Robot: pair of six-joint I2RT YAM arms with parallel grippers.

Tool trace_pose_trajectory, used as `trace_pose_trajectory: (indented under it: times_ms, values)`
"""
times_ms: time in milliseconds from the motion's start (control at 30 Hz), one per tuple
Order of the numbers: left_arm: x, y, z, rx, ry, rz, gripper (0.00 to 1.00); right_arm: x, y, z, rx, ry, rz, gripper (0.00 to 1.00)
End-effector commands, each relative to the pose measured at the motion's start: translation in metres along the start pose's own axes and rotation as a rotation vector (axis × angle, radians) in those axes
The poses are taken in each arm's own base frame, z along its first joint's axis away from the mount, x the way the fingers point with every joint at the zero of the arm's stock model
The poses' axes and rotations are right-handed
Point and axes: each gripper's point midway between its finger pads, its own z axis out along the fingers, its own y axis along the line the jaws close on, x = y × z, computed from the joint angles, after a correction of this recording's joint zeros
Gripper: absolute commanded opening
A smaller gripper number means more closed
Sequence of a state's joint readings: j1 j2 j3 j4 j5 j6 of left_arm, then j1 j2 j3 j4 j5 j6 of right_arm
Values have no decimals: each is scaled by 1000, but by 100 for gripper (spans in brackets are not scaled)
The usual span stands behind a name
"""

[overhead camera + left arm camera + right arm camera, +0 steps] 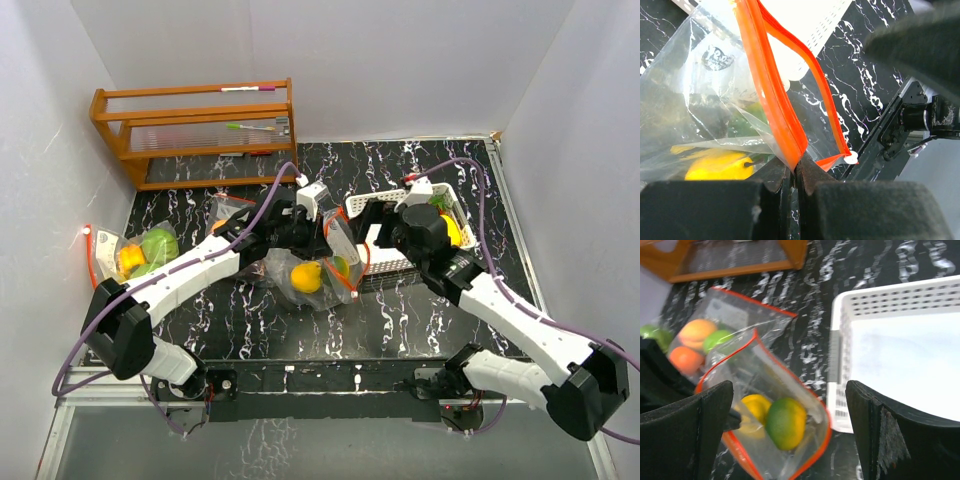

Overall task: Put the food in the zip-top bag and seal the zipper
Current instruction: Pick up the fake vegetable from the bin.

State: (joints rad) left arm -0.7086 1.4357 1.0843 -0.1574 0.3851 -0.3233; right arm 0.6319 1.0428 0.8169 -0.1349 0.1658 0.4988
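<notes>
The zip-top bag [322, 272] is in the middle of the table [250, 320], just to the left of the white basket [372, 268]. The left claw [792, 167] is clenched on the bag's orange zipper edge and holds that edge up. The two orange zipper strips stand apart, so the mouth of the bag is open.

Two pieces of food are inside the bag. One is a yellow fruit [754, 410]. The other is a round fruit that is green and orange [786, 422]. They touch each other low down in the bag.

The right claw [789, 390] is released. Its two fingers stand wide apart and nothing is between them. It hangs above the left end of the basket, close to the open bag. The part of the basket under it is bare and white.

More food sits at the right end of the basket: a yellow piece [453, 231] and a bit of green [440, 201]. The right arm hides part of them.

A second bag [145, 252] lies at the left edge of the table with green and orange pieces inside. A third bag [705, 332] with orange and green pieces lies near the wooden rack [195, 130]. The rack stands in the far left corner of the table.
</notes>
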Motion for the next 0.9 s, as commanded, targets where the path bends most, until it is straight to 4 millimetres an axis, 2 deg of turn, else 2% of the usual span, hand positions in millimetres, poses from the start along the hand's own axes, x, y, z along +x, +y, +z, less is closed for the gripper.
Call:
trace_pose_trajectory:
  times_ms: [0,200,300,567,667,700,867]
  values:
    - [-20,-11,-15,19,-56,37,0,-27,-55,-9,287,-16,-84,98]
    - [-21,-17,-19,44,-63,44,0,-46,-147,-3,615,26,-167,98]
    - [-18,-17,-18,52,-63,43,0,-49,-181,3,712,80,-244,98]
    - [-10,-15,-15,59,-56,38,0,-26,-224,30,790,221,-340,98]
    - [-9,-14,-14,59,-54,38,0,-15,-240,30,856,263,-361,98]
    - [-11,-17,-19,65,-67,46,0,-11,-244,30,870,275,-366,98]
    - [-11,-17,-20,67,-72,52,0,8,-257,33,886,321,-367,98]
